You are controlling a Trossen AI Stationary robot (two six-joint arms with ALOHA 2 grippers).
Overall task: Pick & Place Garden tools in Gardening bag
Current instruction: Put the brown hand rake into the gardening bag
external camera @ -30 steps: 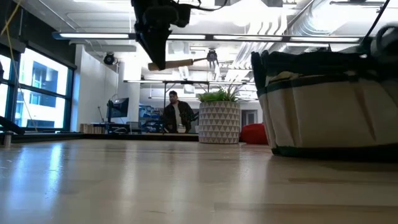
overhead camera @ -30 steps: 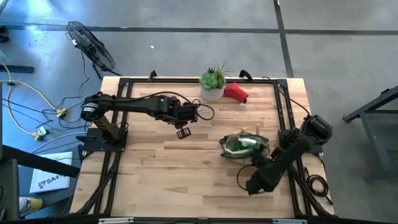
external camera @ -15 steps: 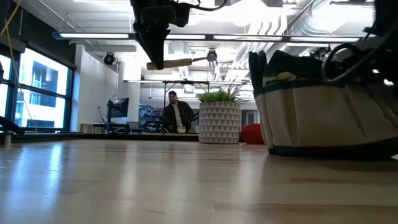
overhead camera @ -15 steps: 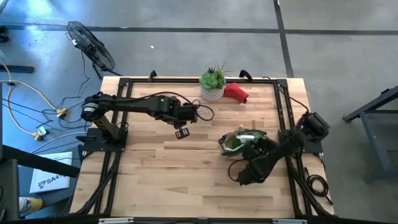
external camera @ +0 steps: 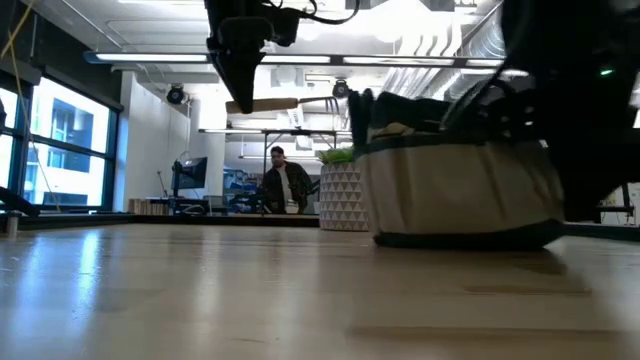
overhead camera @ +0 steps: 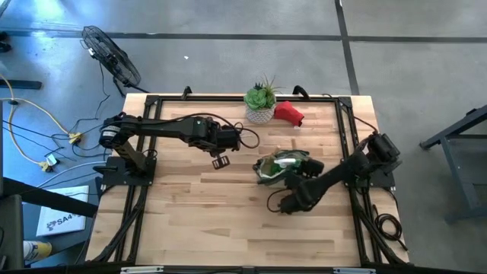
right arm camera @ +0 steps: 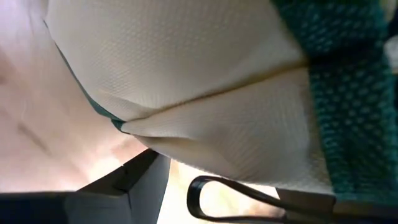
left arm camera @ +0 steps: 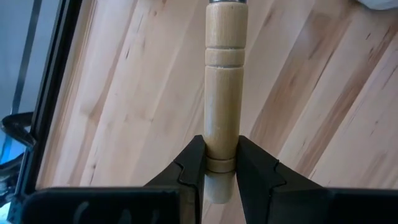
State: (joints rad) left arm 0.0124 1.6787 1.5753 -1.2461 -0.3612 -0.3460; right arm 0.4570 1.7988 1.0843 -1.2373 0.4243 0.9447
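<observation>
Wooden-handled tool (left arm camera: 222, 93) sits pinched in the left claw (left arm camera: 221, 167), held above the bench (overhead camera: 190, 213) left of centre. Right claw (right arm camera: 205, 180), fingers spread wide, presses against the tan gardening bag (overhead camera: 280, 165), which stands mid-bench, right of centre, near the potted plant (overhead camera: 261, 100) and red soft item (overhead camera: 289, 113).

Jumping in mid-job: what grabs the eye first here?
The left claw, raised over mid-table, is shut on a wooden-handled tool. To the right, the tan bag sits with the right arm pressed against its near side, right claw open. A potted plant and red item sit at the far edge.
</observation>
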